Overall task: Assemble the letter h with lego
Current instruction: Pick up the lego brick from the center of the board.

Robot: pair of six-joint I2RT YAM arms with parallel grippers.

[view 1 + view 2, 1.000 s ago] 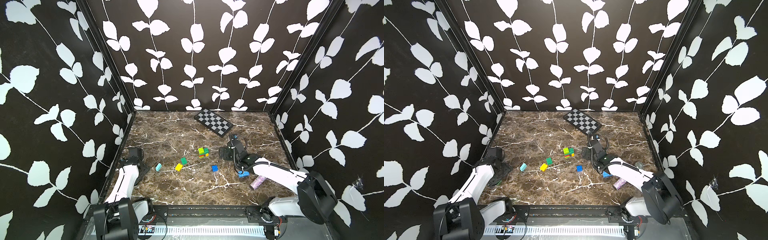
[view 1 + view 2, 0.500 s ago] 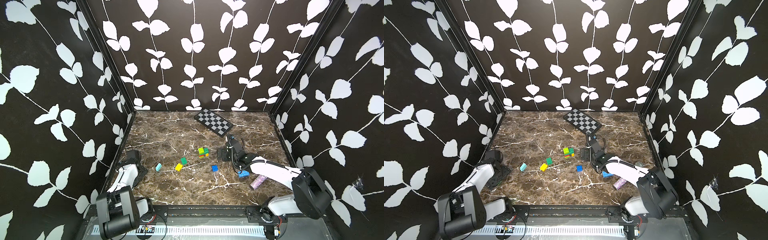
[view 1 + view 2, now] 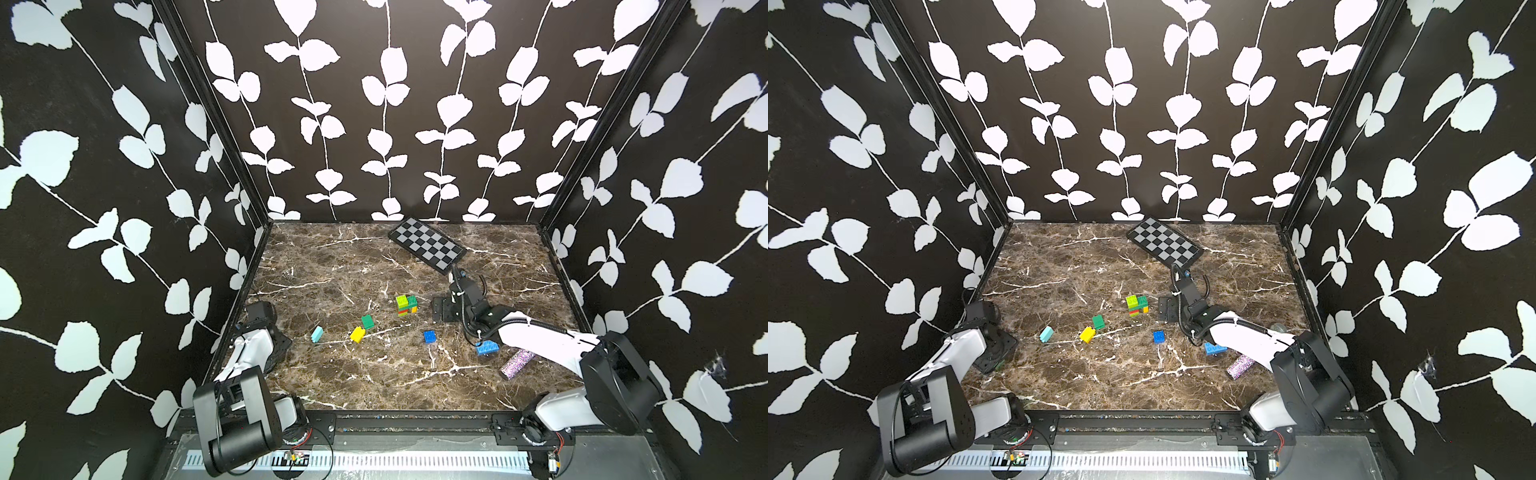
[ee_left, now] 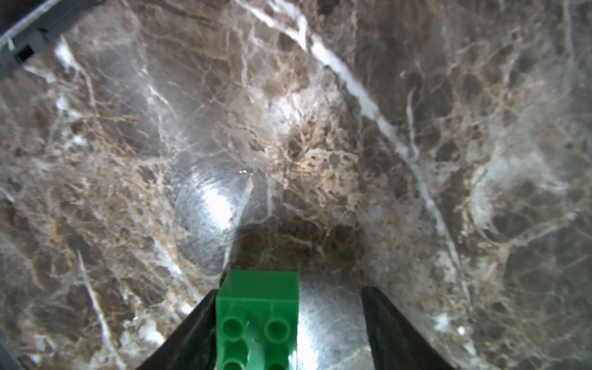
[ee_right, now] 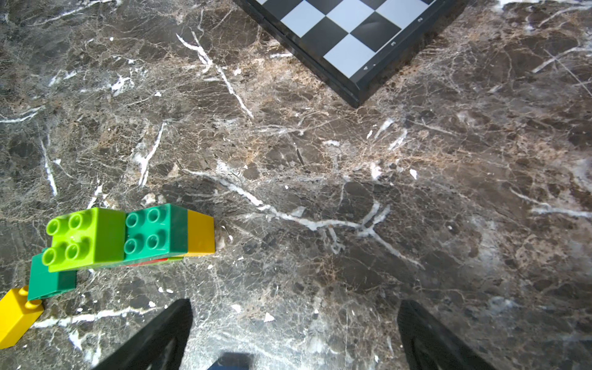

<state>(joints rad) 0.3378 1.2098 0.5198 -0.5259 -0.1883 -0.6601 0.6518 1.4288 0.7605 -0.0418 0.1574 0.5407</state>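
Left gripper (image 4: 290, 291) stands parted around a green brick (image 4: 256, 307) touching one finger; right gripper (image 5: 294, 302) gapes empty above the tabletop (image 5: 320, 160).

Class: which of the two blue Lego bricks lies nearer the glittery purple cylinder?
The longer blue plastic brick, lying close beside the glittery purple cylinder. The small square blue plastic brick lies clearly farther from it.
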